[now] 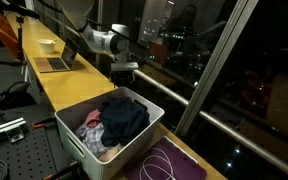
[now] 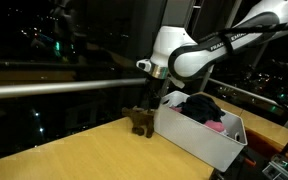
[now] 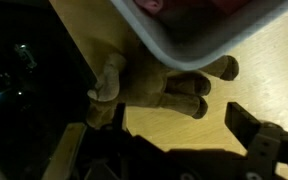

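A robot arm's gripper (image 2: 151, 97) hangs with its fingers spread apart and empty, just above a small brown plush toy (image 2: 139, 120). The toy sits on a yellow wooden table (image 2: 74, 150), right beside the end wall of a white bin (image 2: 199, 142), on the side of the bin towards the dark window. The bin holds a heap of clothes (image 1: 119, 118), dark blue on top with pink beneath; in the wrist view its rounded rim overlaps the toy, and whether they touch cannot be told, while a laptop (image 1: 56, 62) stands open on the same table, well apart from the bin
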You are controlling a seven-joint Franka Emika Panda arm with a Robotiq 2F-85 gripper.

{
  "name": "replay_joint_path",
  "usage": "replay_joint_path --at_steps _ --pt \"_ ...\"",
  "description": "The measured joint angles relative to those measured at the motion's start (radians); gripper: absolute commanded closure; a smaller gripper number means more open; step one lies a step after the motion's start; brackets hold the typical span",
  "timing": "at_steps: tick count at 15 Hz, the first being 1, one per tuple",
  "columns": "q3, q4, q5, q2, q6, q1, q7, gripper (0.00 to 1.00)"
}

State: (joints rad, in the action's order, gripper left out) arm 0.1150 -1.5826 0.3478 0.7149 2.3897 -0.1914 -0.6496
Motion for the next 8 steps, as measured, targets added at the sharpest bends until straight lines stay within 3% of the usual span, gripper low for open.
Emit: replay_joint_path --at_steps 8 --pt "-0.008 0.100 0.044 0.139 -0.004 -0.027 -0.047 0.00"
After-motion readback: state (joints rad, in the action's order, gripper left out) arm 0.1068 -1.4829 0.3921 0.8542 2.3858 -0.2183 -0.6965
